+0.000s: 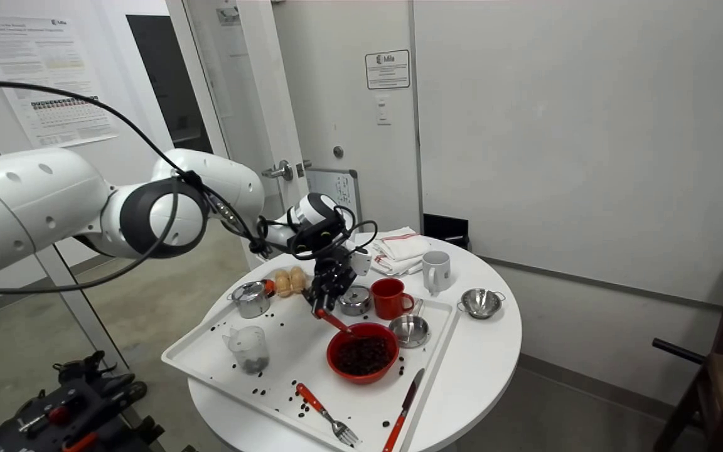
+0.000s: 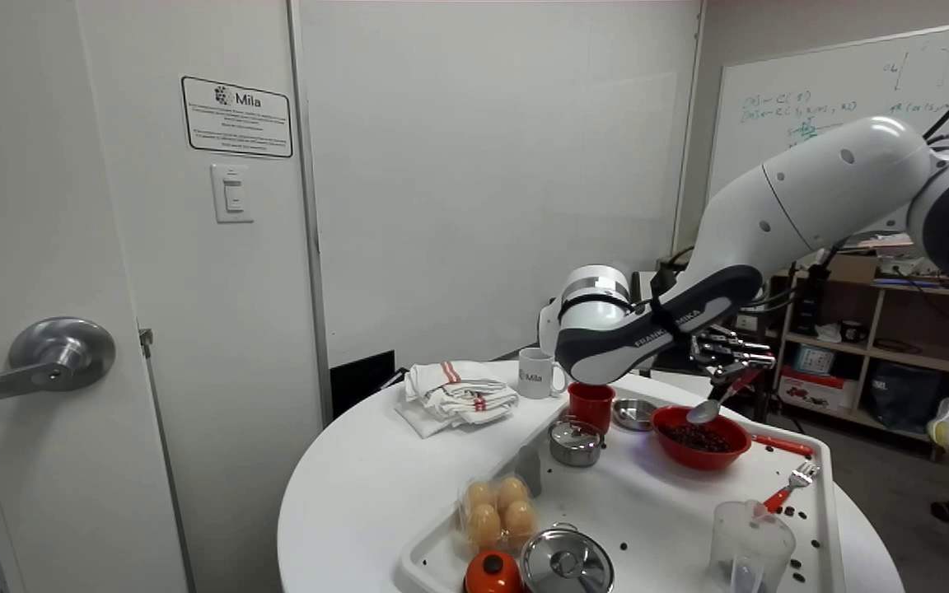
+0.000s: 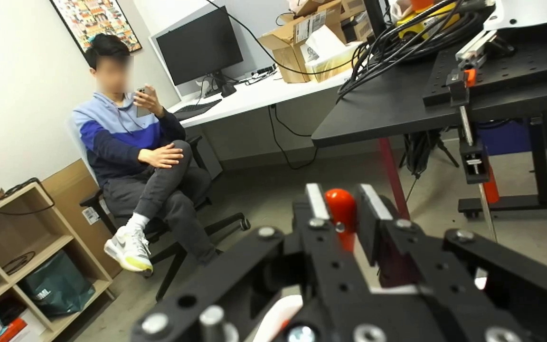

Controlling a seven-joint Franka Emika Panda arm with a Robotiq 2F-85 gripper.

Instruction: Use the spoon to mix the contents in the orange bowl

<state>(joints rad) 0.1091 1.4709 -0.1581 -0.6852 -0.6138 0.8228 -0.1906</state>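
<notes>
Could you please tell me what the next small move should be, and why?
I would probably ease the spoon down into the dark contents of the orange bowl: the jaws are shut on its handle, while in an exterior view its metal head looks uncovered by them.

There's one spoon (image 1: 334, 321), one fork (image 1: 320, 406), perhaps four eggs (image 2: 484, 525).
</notes>
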